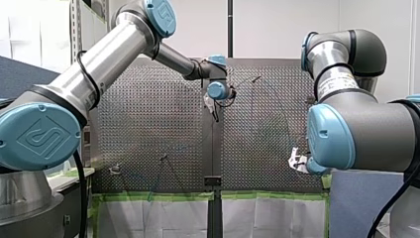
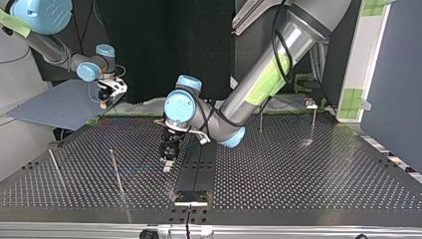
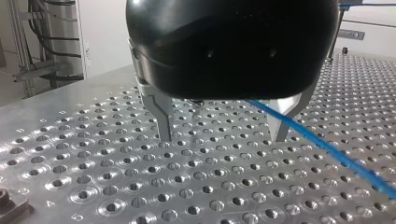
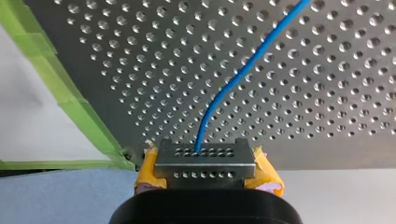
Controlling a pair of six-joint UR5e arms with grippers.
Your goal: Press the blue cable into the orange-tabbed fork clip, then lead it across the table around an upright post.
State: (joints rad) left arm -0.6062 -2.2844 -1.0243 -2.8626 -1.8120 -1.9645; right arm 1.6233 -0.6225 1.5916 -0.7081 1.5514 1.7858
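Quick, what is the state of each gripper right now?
My left gripper: open; the blue cable runs past one finger, not clamped.
My right gripper: closed, holding the blue cable.

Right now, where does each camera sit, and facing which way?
Front view: behind and above, looking over the perforated table; my left arm, my right arm show.
Top view: across the table, facing them, sides crossed.
Left wrist view: on that wrist, looking past my left end effector at the table.
Right wrist view: on that wrist, over my right end effector.
Shared: blue cable in both wrist views.
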